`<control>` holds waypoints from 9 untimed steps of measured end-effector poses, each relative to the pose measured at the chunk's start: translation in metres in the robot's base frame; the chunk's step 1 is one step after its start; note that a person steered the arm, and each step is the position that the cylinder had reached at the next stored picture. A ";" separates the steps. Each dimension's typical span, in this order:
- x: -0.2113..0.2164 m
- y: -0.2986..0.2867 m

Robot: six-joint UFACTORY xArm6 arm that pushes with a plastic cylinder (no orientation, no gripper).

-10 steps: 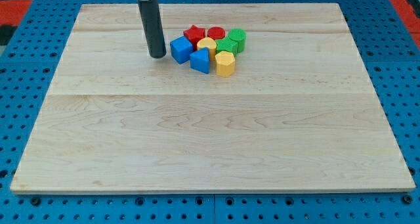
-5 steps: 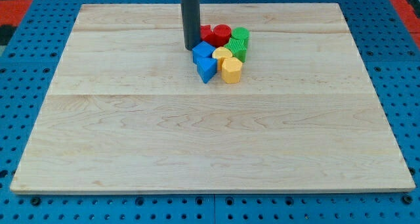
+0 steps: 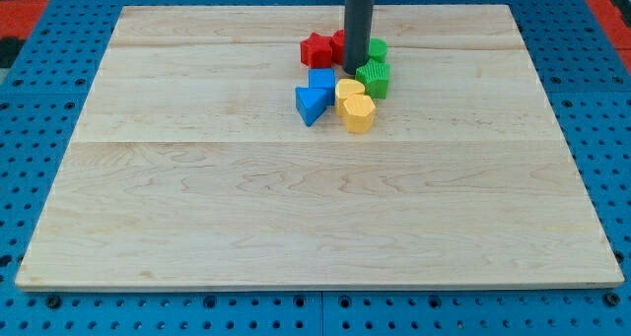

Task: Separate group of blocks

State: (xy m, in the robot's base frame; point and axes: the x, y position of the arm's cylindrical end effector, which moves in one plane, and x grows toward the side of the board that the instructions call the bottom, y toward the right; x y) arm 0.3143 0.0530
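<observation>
Wedging into the cluster, my tip point(image 3: 356, 71) sits between red star point(image 3: 315, 49) and green block point(image 3: 375, 78); light, rigid blocks should slide easily when pushed; there is no pincer.

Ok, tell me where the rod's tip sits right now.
My tip is near the view's top centre, inside the cluster: red star block to its left, green blocks to its right, yellow blocks just below.
</observation>
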 end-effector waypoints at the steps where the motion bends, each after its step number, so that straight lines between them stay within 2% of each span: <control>1: -0.015 0.014; 4: -0.027 0.025; 8: 0.016 0.019; 9: 0.017 -0.002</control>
